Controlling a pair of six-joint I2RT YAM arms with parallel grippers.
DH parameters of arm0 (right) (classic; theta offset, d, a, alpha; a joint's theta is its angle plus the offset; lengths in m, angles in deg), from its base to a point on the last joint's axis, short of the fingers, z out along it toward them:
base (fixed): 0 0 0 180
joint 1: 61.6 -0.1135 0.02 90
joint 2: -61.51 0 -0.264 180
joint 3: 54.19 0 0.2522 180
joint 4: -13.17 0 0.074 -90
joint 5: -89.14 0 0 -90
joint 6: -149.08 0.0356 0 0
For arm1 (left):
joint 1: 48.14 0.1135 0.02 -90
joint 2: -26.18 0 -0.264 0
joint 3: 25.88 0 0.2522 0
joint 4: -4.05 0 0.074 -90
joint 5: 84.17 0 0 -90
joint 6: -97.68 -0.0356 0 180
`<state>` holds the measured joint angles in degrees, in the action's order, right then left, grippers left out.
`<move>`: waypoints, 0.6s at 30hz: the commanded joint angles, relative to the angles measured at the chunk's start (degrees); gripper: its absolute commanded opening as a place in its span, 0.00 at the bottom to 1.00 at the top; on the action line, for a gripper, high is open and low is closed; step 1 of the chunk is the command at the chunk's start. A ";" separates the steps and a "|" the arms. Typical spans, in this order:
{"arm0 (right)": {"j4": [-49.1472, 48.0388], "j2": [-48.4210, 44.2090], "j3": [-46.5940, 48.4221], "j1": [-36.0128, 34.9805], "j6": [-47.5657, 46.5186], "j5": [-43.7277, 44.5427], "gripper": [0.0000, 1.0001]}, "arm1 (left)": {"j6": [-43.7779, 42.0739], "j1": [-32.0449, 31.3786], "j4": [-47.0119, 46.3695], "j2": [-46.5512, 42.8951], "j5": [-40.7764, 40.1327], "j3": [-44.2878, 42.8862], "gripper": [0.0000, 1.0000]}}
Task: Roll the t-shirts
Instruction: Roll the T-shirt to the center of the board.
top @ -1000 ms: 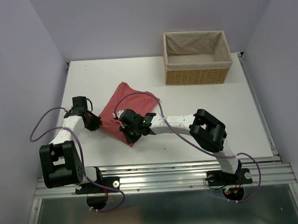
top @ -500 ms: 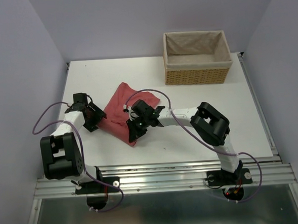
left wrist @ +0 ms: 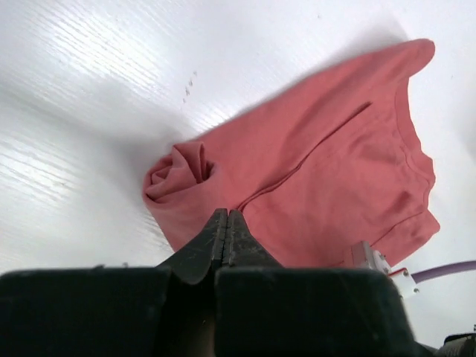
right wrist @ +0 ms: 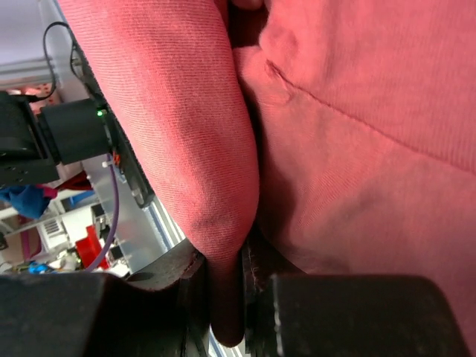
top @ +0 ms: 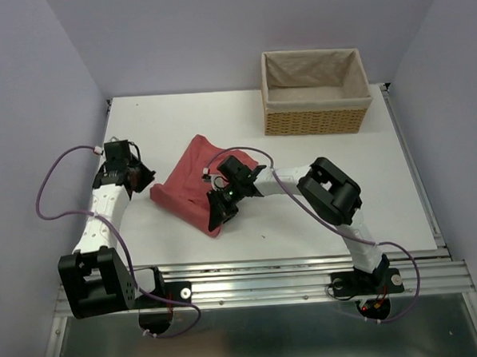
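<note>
1. The left claw point(top: 143, 180) has pulled back, up and to the left. A second ago it was at the shirt's left edge. Now it is just off the cloth.
2. The left claw is clenched with nothing in it. In its wrist view the fingers point(left wrist: 216, 236) meet flat, and the shirt shows right beyond their tips.
3. The right claw point(top: 218, 215) has swung round and now points at the shirt's near corner. It grasps a thick fold of cloth between its fingers.
4. The shirt point(top: 186, 169) has bunched up. Its near-left side is now a fat rolled end point(left wrist: 181, 173), while its far corner has not moved.
5. The shirt lies left of centre on the table point(top: 343, 181). It is half rolled, with the far part still flat.
6. The left claw and its arm are near the table's left edge. The shirt's near corner sits a little way back from the front edge.
7. Bare table lies right of the right arm, and more lies beyond the shirt along the far-left side.
8. The basket point(top: 314, 120) stands at the far right edge, well apart from the shirt.
</note>
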<state>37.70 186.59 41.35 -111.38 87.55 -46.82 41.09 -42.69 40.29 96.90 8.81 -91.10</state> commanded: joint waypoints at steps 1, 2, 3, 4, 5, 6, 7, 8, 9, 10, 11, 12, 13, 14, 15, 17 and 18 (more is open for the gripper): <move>0.75 1.04 3.83 0.12 -0.78 -4.58 0.01 | -1.50 -1.58 -0.42 0.73 2.28 -0.05 0.00; 0.84 1.22 3.91 0.12 -0.78 -4.67 0.01 | -1.33 -2.20 -0.77 1.69 2.90 0.22 0.00; 0.92 1.31 4.09 0.12 -0.78 -4.76 0.01 | -1.15 -2.38 -1.21 2.14 3.25 0.83 0.00; 0.92 1.48 4.09 0.64 -0.78 -4.85 0.01 | -0.89 -2.55 -1.38 2.58 3.52 1.01 0.00; 0.92 1.66 4.09 0.65 -0.61 -4.85 0.01 | -0.63 -2.55 -1.73 2.76 3.69 1.36 0.00; 1.01 1.75 4.27 0.65 -0.43 -4.93 0.01 | -0.45 -2.73 -2.43 2.15 3.96 1.97 0.00; 0.93 1.75 4.44 0.65 -0.43 -4.93 0.01 | -0.45 -2.82 -2.70 2.14 3.87 2.24 0.00; 0.92 1.92 4.53 0.65 -0.26 -4.93 0.01 | -0.62 -2.82 -2.53 1.88 3.70 2.33 0.00; 0.92 2.10 4.70 0.65 -0.17 -5.02 0.01 | -0.80 -2.82 -1.83 1.79 3.35 2.24 0.00; 1.01 2.19 5.14 0.65 -0.08 -5.37 0.01 | -0.89 -2.90 -1.04 1.97 2.82 2.07 0.00; 1.19 2.54 5.32 0.65 -0.08 -5.46 0.01 | -0.98 -2.90 -0.25 1.88 2.12 1.89 0.00; 1.28 2.54 5.58 0.65 -0.08 -5.64 0.01 | -1.24 -2.99 1.24 1.53 1.85 1.98 0.00; 1.45 2.71 5.85 0.65 -0.17 -5.81 0.01 | -1.33 -3.08 1.86 1.01 1.50 2.15 0.00; 1.63 2.72 6.02 0.65 -0.17 -5.73 0.01 | -1.42 -3.17 2.47 -0.30 0.98 2.42 0.00; 1.63 2.54 5.94 0.65 -0.17 -5.73 0.01 | -1.42 -3.17 3.18 -1.10 -0.16 2.94 0.00; 1.63 2.37 5.59 0.65 -0.17 -5.73 0.01 | -1.77 -3.26 3.97 -1.55 -1.48 3.03 0.00; 1.72 2.37 5.59 0.65 -0.25 -5.81 0.01 | -1.77 -3.26 4.15 -1.20 -1.84 3.03 0.00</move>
<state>39.01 189.41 44.94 -111.03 87.42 -50.64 40.72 -45.55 41.89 98.58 10.25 -88.65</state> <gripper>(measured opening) 0.207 0.026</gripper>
